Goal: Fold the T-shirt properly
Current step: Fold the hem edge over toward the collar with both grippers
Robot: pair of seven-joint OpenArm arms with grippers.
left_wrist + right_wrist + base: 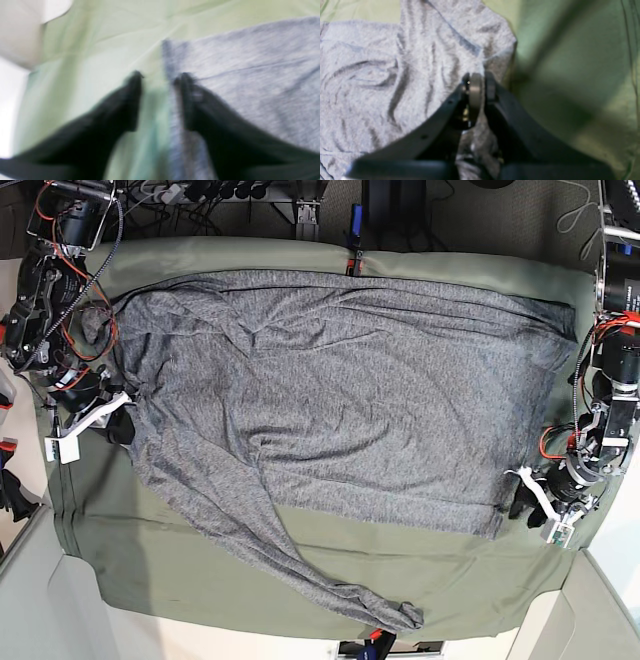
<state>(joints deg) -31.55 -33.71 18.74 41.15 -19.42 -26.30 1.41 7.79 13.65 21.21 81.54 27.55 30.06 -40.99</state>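
The heather-grey T-shirt [330, 390] lies spread across the olive-green table cloth [450, 570]. One long sleeve [300, 565] trails toward the front edge. My right gripper [482, 77] is shut on a bunched fold of the T-shirt [395, 75]; in the base view it [122, 428] is at the shirt's left side. My left gripper [160, 76] is open and straddles the edge of the T-shirt [250, 75], one finger over the shirt and one over the cloth [100, 37]. In the base view it [520, 502] is by the shirt's front right corner. The left wrist view is blurred.
Cables and electronics [200, 195] run along the table's back edge, with a clip [352, 255] at its middle. Both arm bases stand at the table's sides. A white surface [20, 32] shows beyond the cloth's edge. Bare cloth [570, 75] lies beside the right gripper.
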